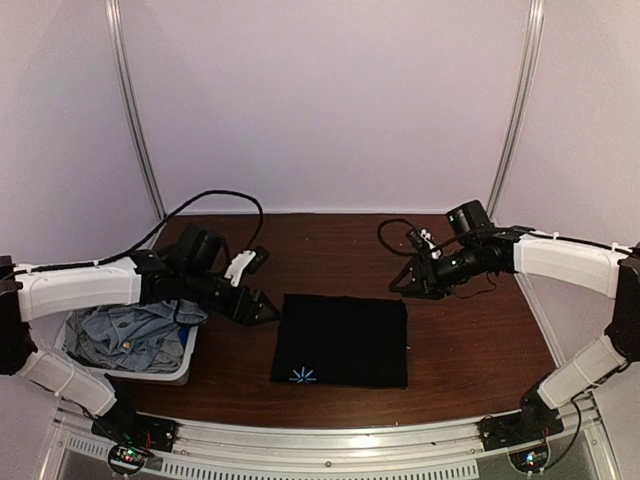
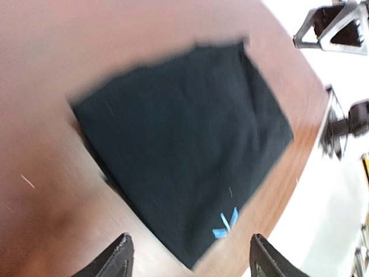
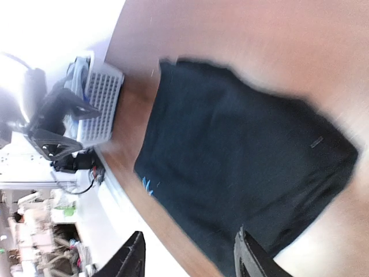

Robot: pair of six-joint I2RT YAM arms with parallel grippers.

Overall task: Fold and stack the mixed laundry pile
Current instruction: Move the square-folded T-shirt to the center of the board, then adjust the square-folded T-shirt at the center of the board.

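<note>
The large black shirt with a small light-blue starburst mark (image 1: 342, 340) lies folded flat at the middle of the dark wooden counter (image 1: 480, 340), so this fold looks done. Your left claw (image 1: 262, 308) hovers by its far left corner and your right claw (image 1: 410, 285) by the far right, both spread and empty. Next, I judge, closing both claws on those far corners; the light-blue denim garment (image 1: 125, 335) stays in the white slatted plastic basket (image 1: 160, 372) (your left forearm crosses above it).
</note>
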